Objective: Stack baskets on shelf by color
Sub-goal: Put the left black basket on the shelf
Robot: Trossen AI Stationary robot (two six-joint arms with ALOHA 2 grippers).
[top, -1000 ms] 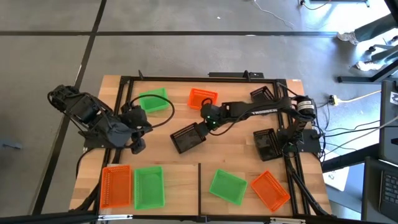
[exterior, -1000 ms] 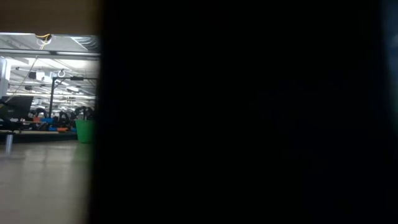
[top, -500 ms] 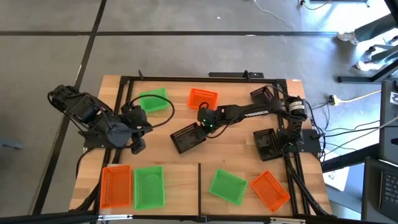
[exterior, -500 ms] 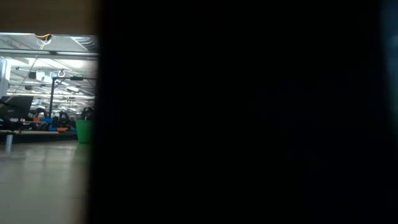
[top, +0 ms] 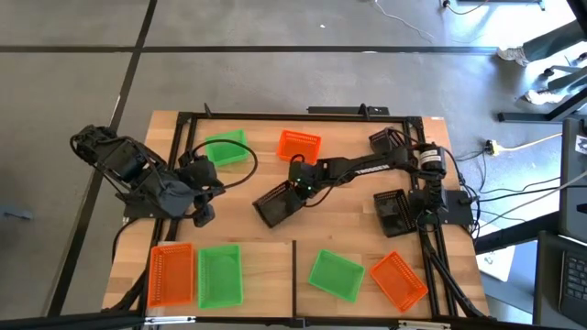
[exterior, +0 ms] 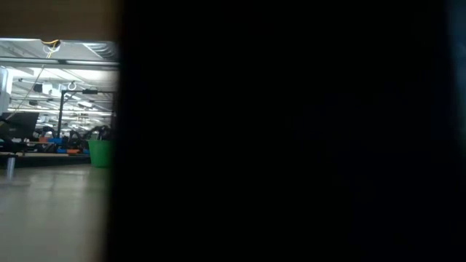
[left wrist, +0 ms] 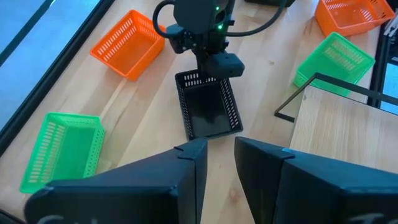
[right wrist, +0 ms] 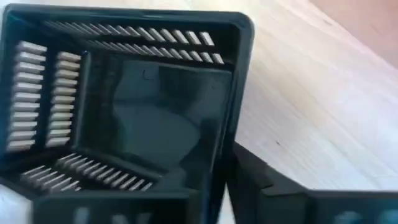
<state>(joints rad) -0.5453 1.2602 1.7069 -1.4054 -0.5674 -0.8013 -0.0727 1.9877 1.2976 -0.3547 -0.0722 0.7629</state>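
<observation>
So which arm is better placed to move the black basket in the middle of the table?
The right: the right gripper is already at the black basket's rim. The left gripper sits apart, near the table's left side.

- Low view: nearly all of the picture blocked by a dark mass close to the lens; only a strip of the room shows, and the desk, baskets and both arms are hidden.
- Right wrist view: black basket (right wrist: 124,112) fills the left and middle of the picture, its near rim cut off by the edges; the right end effector's fingers are blurred.
- High view: right end effector (top: 295,183) too small to judge its fingers on that basket (top: 279,203).
- Left wrist view: green basket (left wrist: 62,149) partly hidden behind the left end effector (left wrist: 217,174).
</observation>
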